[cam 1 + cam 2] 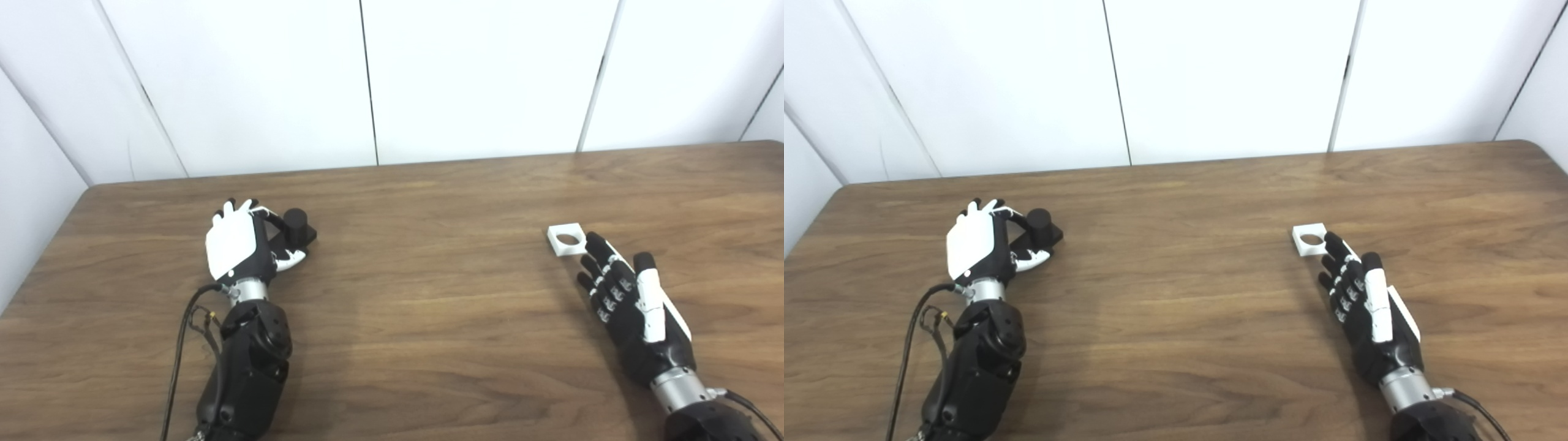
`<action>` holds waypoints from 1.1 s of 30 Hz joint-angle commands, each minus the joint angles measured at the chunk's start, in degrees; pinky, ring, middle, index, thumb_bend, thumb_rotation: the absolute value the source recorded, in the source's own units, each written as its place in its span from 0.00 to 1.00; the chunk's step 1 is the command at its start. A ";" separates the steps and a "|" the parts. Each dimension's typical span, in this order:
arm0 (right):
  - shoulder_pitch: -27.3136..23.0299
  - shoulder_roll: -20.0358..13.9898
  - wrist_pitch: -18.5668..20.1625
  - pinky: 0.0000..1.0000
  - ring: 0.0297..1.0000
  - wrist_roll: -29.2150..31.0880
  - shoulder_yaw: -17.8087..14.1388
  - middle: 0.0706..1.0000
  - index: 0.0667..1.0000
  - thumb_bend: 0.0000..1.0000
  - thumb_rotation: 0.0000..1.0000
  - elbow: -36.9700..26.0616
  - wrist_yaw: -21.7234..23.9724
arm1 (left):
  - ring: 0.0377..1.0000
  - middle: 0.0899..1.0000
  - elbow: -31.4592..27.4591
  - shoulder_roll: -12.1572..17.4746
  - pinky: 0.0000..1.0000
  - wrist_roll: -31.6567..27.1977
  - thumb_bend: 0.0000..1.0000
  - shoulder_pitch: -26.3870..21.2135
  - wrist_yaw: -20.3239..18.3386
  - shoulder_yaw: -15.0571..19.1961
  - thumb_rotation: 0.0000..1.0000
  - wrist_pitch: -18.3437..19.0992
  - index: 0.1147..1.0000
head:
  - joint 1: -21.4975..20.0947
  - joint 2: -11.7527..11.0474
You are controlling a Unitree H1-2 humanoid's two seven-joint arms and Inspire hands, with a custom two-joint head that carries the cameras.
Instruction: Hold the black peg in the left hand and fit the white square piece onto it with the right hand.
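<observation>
1. Wooden table (pixel 429 318): brown, wood-grained top with rounded far corners, taking up the lower part of both views and carrying everything listed below.
2. White wall panels (pixel 478 73): standing behind the far edge of the table, with thin dark seams running between them.
3. Left arm (pixel 248 367): black forearm coming in from the bottom edge on the left side, with a metal wrist ring; a black cable (pixel 180 343) is looping beside it on the table.
4. Right hand (pixel 625 300): raised over the right side of the table, palm side turned inward, fingers stretched out and apart, gripping nothing. Its fingertips (pixel 593 240) are appearing just beside the near right corner of the white square piece; whether they are touching it cannot be told.
5. Left hand (pixel 236 245): white back plate facing the camera, fingers curling around the far side of the black peg and the thumb reaching under its near side, so it is wrapping the peg; how firmly it is gripping cannot be told.
6. Black peg (pixel 296 223): short upright cylinder on a dark flat base, sitting on the left half of the table against the left hand.
7. White square piece (pixel 1309 239): flat block with a round hole through its middle, lying flat on the right half of the table, well apart from the peg.
</observation>
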 commanded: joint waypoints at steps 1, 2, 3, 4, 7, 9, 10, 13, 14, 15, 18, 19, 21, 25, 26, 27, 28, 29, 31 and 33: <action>-0.77 -0.67 -0.60 1.00 1.00 -0.27 0.14 0.99 0.93 0.66 1.00 -1.80 0.18 | 1.00 0.88 -2.27 1.05 1.00 0.39 0.50 0.47 -1.39 -1.40 0.07 -0.10 0.43 | 0.03 0.02; -0.78 -0.60 -0.51 1.00 1.00 -0.35 0.18 0.99 0.93 0.66 1.00 -1.89 0.09 | 0.99 0.88 -2.69 1.11 1.00 0.36 0.50 0.68 -1.55 -1.72 0.07 -0.16 0.43 | 0.03 0.02; -0.80 -0.62 -0.42 1.00 1.00 -0.52 0.27 0.99 0.93 0.66 1.00 -2.00 0.05 | 0.99 0.88 -3.39 1.09 1.00 0.37 0.50 1.02 -1.92 -2.12 0.07 -0.15 0.43 | -0.24 0.21; -0.82 -0.61 -0.29 1.00 1.00 -0.64 0.34 0.99 0.93 0.67 1.00 -2.14 -0.01 | 0.99 0.88 -4.16 0.99 1.00 0.26 0.50 1.43 -2.32 -2.47 0.07 -0.22 0.43 | -0.32 0.25; -0.84 -0.59 0.01 1.00 1.00 -0.90 0.46 0.99 0.93 0.67 1.00 -2.41 -0.16 | 0.99 0.88 -6.18 0.78 1.00 0.16 0.50 2.42 -3.42 -3.35 0.07 -0.22 0.43 | -0.47 0.57; -0.86 -0.43 0.39 1.00 1.00 -0.90 0.47 0.99 0.93 0.67 1.00 -2.69 -0.35 | 0.98 0.87 -7.80 0.68 1.00 0.29 0.50 3.28 -4.15 -4.24 0.07 -0.55 0.43 | -0.57 0.61; -0.88 -0.34 0.56 1.00 1.00 -0.89 0.45 0.99 0.93 0.67 0.99 -2.82 -0.47 | 0.98 0.87 -8.55 0.69 1.00 0.37 0.50 3.65 -4.63 -4.65 0.07 -0.57 0.43 | -0.57 0.61; -0.90 -0.24 1.11 1.00 1.00 -0.80 0.46 0.99 0.92 0.67 0.99 -3.21 -0.69 | 0.97 0.87 -11.54 0.70 1.00 1.04 0.50 5.03 -5.77 -5.93 0.07 -0.38 0.43 | -0.83 0.89; -0.90 -0.35 1.10 1.00 1.00 -0.89 0.53 0.99 0.93 0.67 0.99 -3.22 -0.61 | 0.97 0.87 -12.73 0.59 1.00 1.27 0.50 5.52 -6.28 -6.29 0.07 -0.04 0.43 | -0.83 0.89; -0.90 -0.44 1.03 1.00 1.00 -0.95 0.56 0.99 0.93 0.67 1.00 -3.19 -0.51 | 0.97 0.86 -13.83 0.43 1.00 1.46 0.50 6.01 -6.68 -6.61 0.07 0.27 0.43 | -0.82 1.05; -0.90 -0.38 1.26 1.00 1.00 -0.87 0.52 0.99 0.93 0.68 0.99 -3.23 -0.57 | 0.96 0.86 -16.79 0.17 1.00 2.29 0.50 7.46 -7.65 -7.77 0.07 0.31 0.43 | -0.89 1.14; -0.91 -0.27 1.46 1.00 1.00 -0.79 0.48 0.99 0.93 0.68 0.98 -3.30 -0.69 | 0.96 0.85 -17.38 0.19 1.00 2.59 0.50 7.79 -7.80 -8.11 0.07 0.12 0.43 | -0.89 1.19; -1.00 -0.07 1.66 1.00 1.00 -0.89 0.59 0.99 0.93 0.69 0.98 -3.35 -0.84 | 0.96 0.85 -19.07 0.04 1.00 3.42 0.50 8.82 -8.07 -9.28 0.07 -0.40 0.43 | -1.06 1.30; -1.06 0.09 1.47 1.00 1.00 -1.26 0.96 1.00 0.93 0.69 0.98 -3.24 -0.82 | 0.96 0.86 -22.47 -0.05 1.00 5.27 0.50 10.74 -10.01 -11.54 0.07 -0.54 0.43 | -1.47 1.36; -1.05 0.04 1.35 1.00 1.00 -1.32 1.08 1.00 0.94 0.69 0.98 -3.24 -0.71 | 0.96 0.86 -23.44 -0.18 1.00 5.52 0.50 11.30 -10.66 -12.08 0.08 -0.51 0.43 | -1.62 1.39; -1.03 0.00 1.29 1.00 1.00 -1.36 1.17 1.00 0.94 0.69 0.98 -3.29 -0.64 | 0.96 0.86 -24.02 -0.28 1.00 5.64 0.50 11.65 -11.09 -12.31 0.08 -0.49 0.43 | -1.74 1.42; -1.01 -0.03 1.28 1.00 1.00 -1.37 1.23 1.00 0.94 0.69 0.98 -3.36 -0.59 | 0.96 0.86 -24.67 -0.45 1.00 5.68 0.50 12.06 -11.52 -12.56 0.08 -0.56 0.43 | -1.83 1.45; -0.96 -0.09 1.29 1.00 1.00 -1.54 1.34 1.00 0.95 0.69 0.98 -3.47 -0.57 | 0.96 0.86 -25.84 -0.85 1.00 5.62 0.50 12.88 -12.25 -13.12 0.08 -0.63 0.43 | -1.92 1.52; -0.91 -0.14 1.48 1.00 1.00 -1.66 1.45 1.00 0.95 0.69 0.99 -3.69 -0.62 | 0.96 0.86 -27.43 -1.38 1.00 5.55 0.50 14.11 -13.20 -13.86 0.08 -1.00 0.43 | -1.93 1.52; -0.88 -0.04 1.65 1.00 1.00 -1.44 1.38 1.00 0.95 0.70 0.98 -3.77 -0.69 | 0.95 0.86 -28.87 -1.79 0.99 6.61 0.50 15.76 -13.72 -15.57 0.07 -1.77 0.43 | -2.03 1.64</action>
